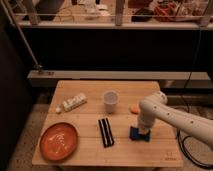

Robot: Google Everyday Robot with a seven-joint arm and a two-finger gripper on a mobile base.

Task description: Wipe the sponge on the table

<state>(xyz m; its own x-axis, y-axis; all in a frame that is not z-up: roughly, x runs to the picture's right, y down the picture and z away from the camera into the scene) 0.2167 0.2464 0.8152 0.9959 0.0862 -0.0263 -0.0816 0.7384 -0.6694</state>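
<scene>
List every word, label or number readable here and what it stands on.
None can be read.
White packet on the table: any print is illegible.
Orange plate: pale marks, not legible text.
The gripper sits over the sponge at the table's right; neither shows lettering.

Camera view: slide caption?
Gripper on white arm sits atop small dark blue sponge on light wooden plank table, near black bar, white cup, round orange plate.

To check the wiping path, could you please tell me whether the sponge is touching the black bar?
Apart. The camera view shows bare table between the sponge and the black bar; the gripper is directly above the sponge.
</scene>
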